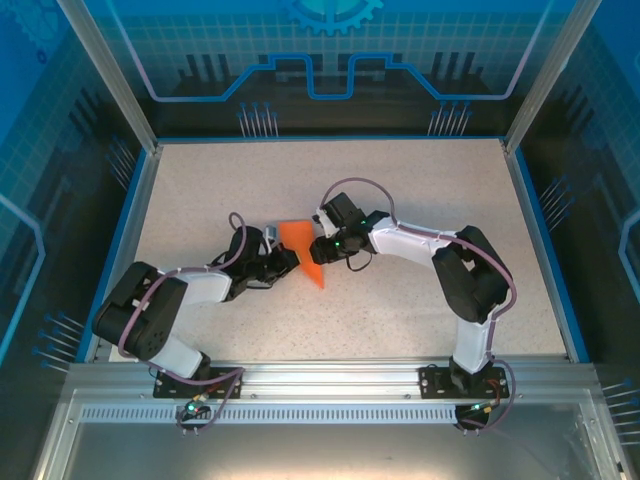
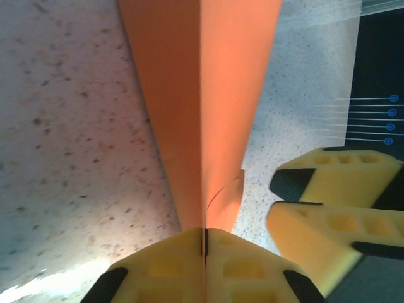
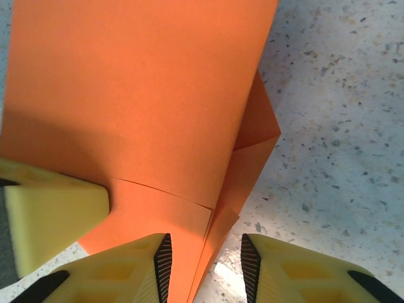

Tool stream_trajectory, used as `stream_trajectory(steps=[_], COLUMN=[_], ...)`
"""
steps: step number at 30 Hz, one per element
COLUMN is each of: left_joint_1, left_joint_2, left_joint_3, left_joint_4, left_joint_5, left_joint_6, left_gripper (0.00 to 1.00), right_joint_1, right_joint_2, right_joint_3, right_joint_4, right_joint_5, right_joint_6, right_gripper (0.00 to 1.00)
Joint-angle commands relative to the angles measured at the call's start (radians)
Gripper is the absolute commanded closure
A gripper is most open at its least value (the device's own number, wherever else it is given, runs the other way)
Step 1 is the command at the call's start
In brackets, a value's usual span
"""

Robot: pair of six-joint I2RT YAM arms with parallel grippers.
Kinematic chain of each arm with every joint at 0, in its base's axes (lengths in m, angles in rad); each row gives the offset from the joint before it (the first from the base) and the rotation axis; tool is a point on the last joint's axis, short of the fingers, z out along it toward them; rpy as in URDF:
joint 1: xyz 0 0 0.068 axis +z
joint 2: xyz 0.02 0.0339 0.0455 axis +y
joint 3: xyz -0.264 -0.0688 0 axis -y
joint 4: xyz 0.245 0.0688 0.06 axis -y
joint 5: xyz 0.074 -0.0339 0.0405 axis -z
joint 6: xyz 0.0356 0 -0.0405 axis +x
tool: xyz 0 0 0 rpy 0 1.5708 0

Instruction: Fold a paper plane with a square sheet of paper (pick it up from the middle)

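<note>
The orange sheet of paper is folded into a narrow pointed shape with a centre crease and stands on edge above the table, its tip toward the near side. My left gripper is shut on the folded layers at the crease. My right gripper is open, and the lower folded edge of the paper passes between its jaws, close to the left pad and apart from the right pad. In the top view the two grippers meet at the paper, left gripper and right gripper.
Speckled beige tabletop lies all around, bounded by a blue rim and metal frame posts. The right gripper's yellow fingers sit close beside the left gripper. A left finger shows beside the paper in the right wrist view.
</note>
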Motion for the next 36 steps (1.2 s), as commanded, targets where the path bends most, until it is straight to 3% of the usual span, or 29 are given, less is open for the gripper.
stream_trajectory(steps=[1,12,27,36], left_joint_1=[-0.012,-0.035,-0.051,-0.063], left_joint_2=[0.025,0.093,0.17,0.171], left_joint_3=[0.044,0.117,0.184,0.225], left_joint_4=[-0.036,-0.114,-0.194,-0.3], left_joint_5=[0.005,-0.022,-0.048,-0.087], left_joint_6=[0.025,0.012,0.017,0.009], left_gripper=[0.98,0.98,0.98,0.98], right_joint_1=[0.005,0.005,0.004,0.015], right_joint_2=[0.0,0.072,0.092,-0.086], right_joint_3=[-0.011,0.024,0.045,-0.144], right_joint_4=[-0.014,-0.065,-0.102,0.119], right_joint_5=[0.032,0.071,0.123,0.146], right_joint_6=[0.025,0.028,0.033,-0.111], right_gripper=[0.62,0.72,0.72,0.69])
